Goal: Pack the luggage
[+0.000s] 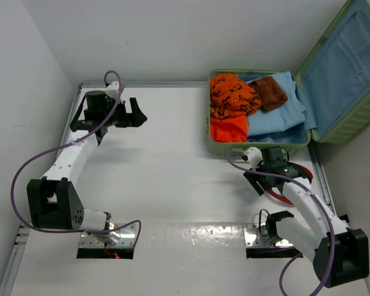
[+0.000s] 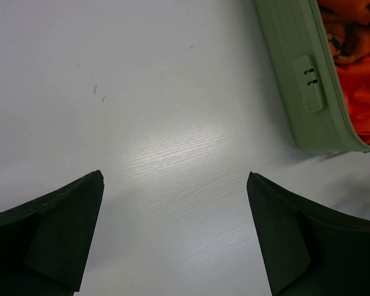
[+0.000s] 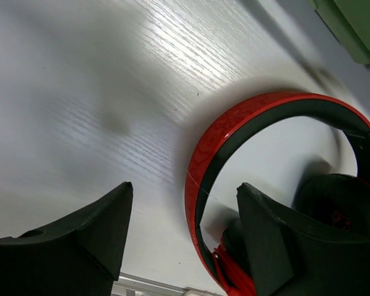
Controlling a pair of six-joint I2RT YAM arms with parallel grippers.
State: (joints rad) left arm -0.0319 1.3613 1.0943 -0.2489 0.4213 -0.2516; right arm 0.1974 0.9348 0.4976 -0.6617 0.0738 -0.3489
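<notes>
The jaws of the right gripper (image 3: 184, 188) are held apart, empty, over the glossy red-and-black headphones (image 3: 234, 120) on the white bench (image 3: 80, 92). The headband should be centred between them before closing. The left gripper (image 2: 176, 176) is spread wide. The large light-green hard-shell luggage (image 1: 259, 147) lies open just beyond, with clothes (image 1: 231, 98) inside.

Top view looks down; wrist views hug the table (image 1: 172, 185); luggage (image 1: 259, 147) shared.
</notes>
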